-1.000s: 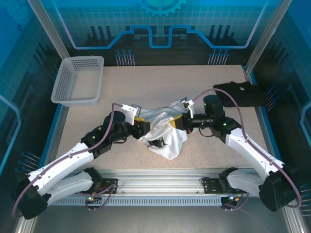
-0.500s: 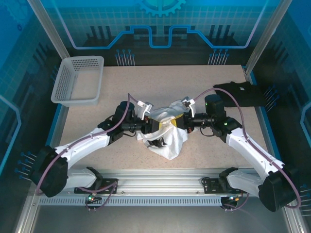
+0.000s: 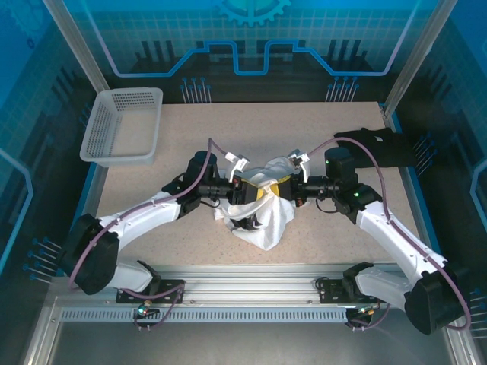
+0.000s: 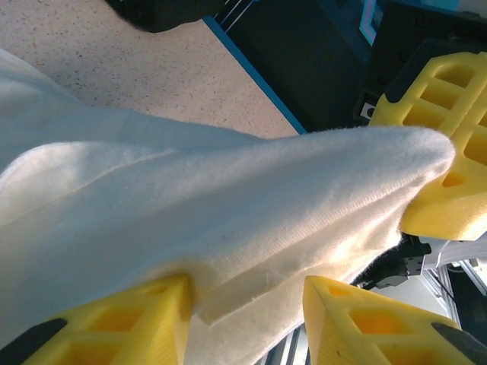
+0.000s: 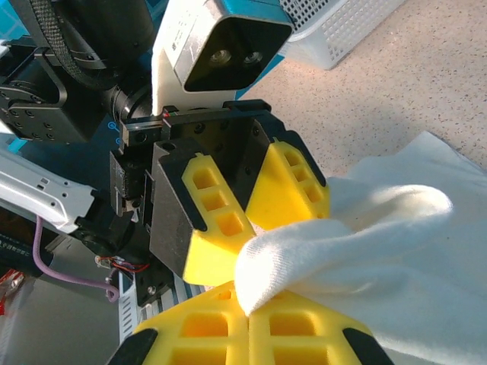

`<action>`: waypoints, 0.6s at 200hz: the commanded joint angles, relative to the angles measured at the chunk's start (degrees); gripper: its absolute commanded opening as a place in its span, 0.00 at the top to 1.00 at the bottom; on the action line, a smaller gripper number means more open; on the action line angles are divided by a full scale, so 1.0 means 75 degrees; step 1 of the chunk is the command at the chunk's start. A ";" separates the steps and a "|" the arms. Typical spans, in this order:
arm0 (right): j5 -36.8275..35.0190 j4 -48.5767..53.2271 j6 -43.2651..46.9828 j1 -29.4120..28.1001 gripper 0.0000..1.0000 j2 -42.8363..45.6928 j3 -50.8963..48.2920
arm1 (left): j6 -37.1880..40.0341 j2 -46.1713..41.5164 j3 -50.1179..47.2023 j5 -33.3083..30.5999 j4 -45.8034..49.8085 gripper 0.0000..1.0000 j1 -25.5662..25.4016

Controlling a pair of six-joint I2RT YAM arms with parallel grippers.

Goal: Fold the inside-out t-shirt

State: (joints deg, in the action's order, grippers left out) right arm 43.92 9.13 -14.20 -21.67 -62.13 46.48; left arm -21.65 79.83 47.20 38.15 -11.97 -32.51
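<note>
Centrally on the speckled table (image 3: 319,137), right tool (image 3: 283,188) clenches the inside-out t-shirt (image 3: 268,222); left tool (image 3: 249,191) grip unclear.

Top cam: fixed high behind the arm bases, looking down and forward over the whole desk (image 3: 190,129). Bases sit at 6 o'clock, basket (image 3: 122,125) at 10, black garment (image 3: 380,148) at 2.
Left wrist cam: jammed right up against the t-shirt (image 3: 262,217), sighting over its own yellow fingers (image 4: 114,319) toward the right pincer (image 3: 283,188).
Right wrist cam: equally close, facing back at the left pincer (image 5: 259,228) and its camera (image 5: 228,46).
All three share the cloth bunch mid-desk.
</note>
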 commanded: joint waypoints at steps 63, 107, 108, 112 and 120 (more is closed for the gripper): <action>-0.0489 0.0312 -0.0145 0.0250 1.00 0.0045 0.0022 | 0.0267 -0.0500 0.0185 -0.0020 0.0382 0.94 0.0024; -0.1287 0.0728 -0.0386 0.0011 1.00 -0.0241 0.0369 | 0.0523 -0.1181 0.0286 -0.0291 0.0850 1.00 -0.0168; -0.1322 0.0752 -0.0395 0.0003 0.99 -0.0244 0.0391 | 0.0527 -0.1190 0.0289 -0.0304 0.0871 1.00 -0.0178; -0.1484 0.0830 -0.0422 -0.0032 0.98 -0.0253 0.0446 | 0.0558 -0.1250 0.0322 -0.0364 0.0922 1.00 -0.0205; -0.1743 0.0974 -0.0427 -0.0146 0.98 -0.0268 0.0482 | 0.0614 -0.1338 0.0358 -0.0492 0.0999 1.00 -0.0305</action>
State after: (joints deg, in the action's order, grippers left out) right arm 36.93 12.88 -15.94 -20.99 -63.66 46.87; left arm -19.92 72.75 47.57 36.88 -7.92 -33.21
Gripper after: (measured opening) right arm 0.057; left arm 0.054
